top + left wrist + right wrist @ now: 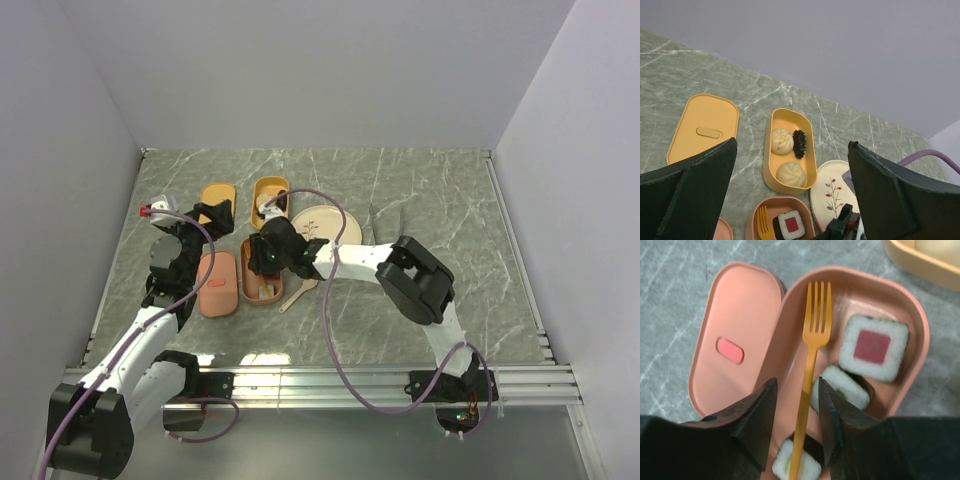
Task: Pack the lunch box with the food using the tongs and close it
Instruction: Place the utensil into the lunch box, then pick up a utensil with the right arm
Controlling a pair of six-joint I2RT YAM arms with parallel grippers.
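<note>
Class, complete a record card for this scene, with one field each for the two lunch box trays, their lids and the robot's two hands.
orange tray: two buns and one dark piece
orange lid: off, lying flat beside its tray
pink tray: three sushi rolls and an orange fork
pink lid: off, lying beside its tray
left hand: open, nothing held
right hand: open, straddling the fork's handle

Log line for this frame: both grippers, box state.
right gripper open, straddling orange fork in pink tray with sushi rolls | left gripper open, empty | pink lid off
</note>
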